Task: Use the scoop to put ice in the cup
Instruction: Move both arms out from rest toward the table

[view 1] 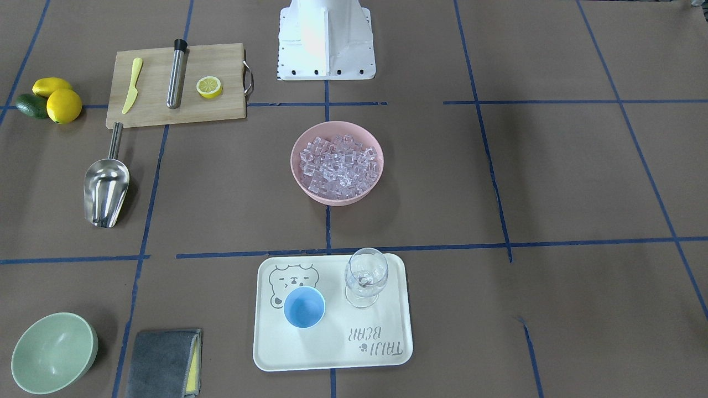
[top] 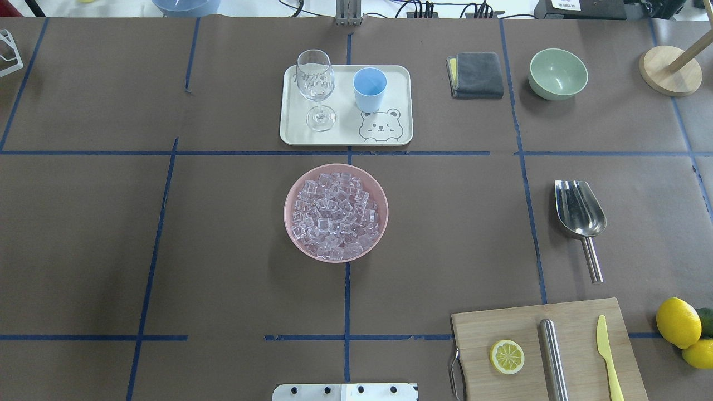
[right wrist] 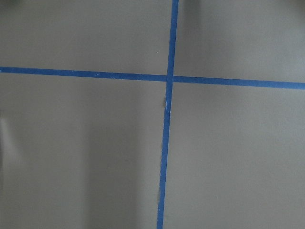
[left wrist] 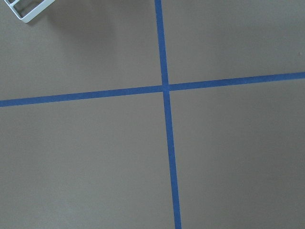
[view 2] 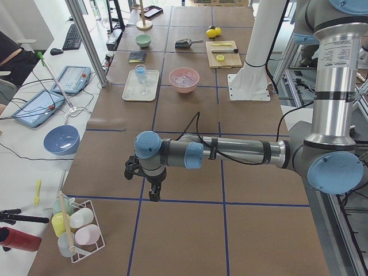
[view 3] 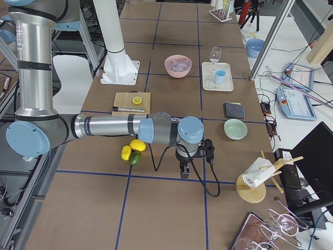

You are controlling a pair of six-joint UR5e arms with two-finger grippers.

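Observation:
The ice (top: 336, 214) is a heap of clear cubes in a pink bowl (top: 292, 192) at the table's middle. The light-blue cup (top: 369, 89) stands upright and empty on a white bear tray (top: 345, 131) beyond the bowl. The silver scoop (top: 580, 210) lies on the table to the robot's right, handle toward the robot. Neither gripper is near them. My left gripper (view 2: 154, 194) hangs over bare table far to the left, and my right gripper (view 3: 184, 171) far to the right. I cannot tell whether either is open or shut.
A wine glass (top: 316, 83) stands on the tray beside the cup. A grey cloth (top: 476, 74) and a pale green bowl (top: 557, 73) lie right of the tray. A cutting board (top: 579, 320) holds a lemon half, a steel cylinder and a yellow knife; lemons (top: 678, 322) lie beside it.

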